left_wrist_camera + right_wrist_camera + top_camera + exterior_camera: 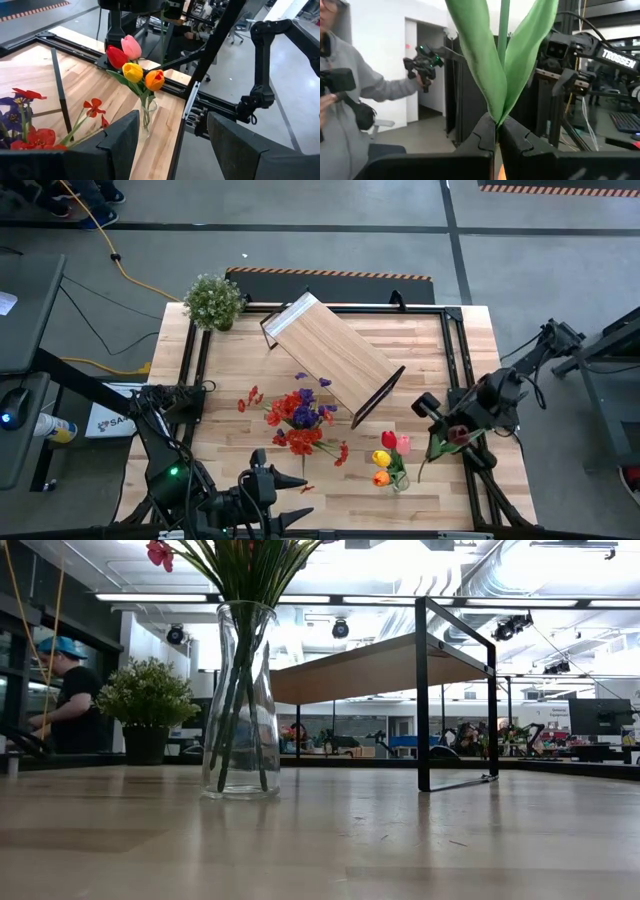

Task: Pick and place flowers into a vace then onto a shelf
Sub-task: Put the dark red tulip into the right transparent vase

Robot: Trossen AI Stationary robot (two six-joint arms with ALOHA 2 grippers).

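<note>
Green-stemmed dark tulip (pixel 457 436) stands clamped upright in the right gripper (pixel 496 131), just beside the small vase (pixel 397 479).

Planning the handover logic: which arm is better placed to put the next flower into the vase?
Right. The right hand is shut on a tulip stem, close beside the vase of tulips. The left hand is open and empty at the front edge.

We saw bare planks at the table's (pixel 240 480) lower left; the shelf (pixel 330 355) blocked upper centre, flowers (pixel 300 420) crowded the middle, tulips (pixel 388 460) lower right.
</note>
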